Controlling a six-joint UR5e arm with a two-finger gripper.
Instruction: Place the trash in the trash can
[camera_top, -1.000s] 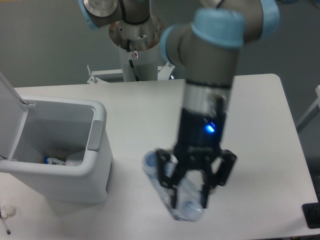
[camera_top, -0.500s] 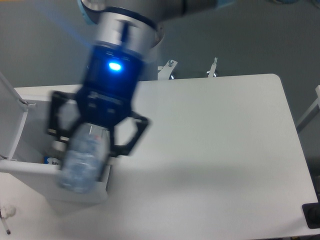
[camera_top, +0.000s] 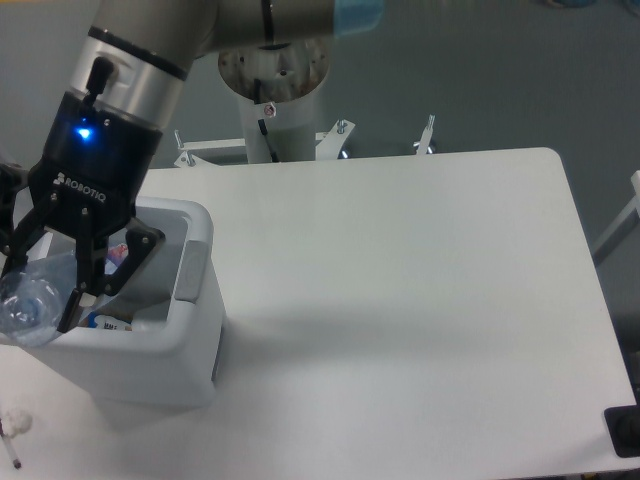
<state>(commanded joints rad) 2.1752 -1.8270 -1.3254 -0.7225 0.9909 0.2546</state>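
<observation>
Bottle clamped between gripper fingers, held over open trash can

This is looking like a robotics lab — an arm's pedestal is standing behind a plain white table. Bare grey flooring is surrounding it.

The gripper hangs over the open trash can, its jaws closed around a clear plastic bottle that juts toward the near rim. Below the jaws, inside the can, lies a labelled item. A small white scrap rests on the surface, in front of the jaws.
</observation>
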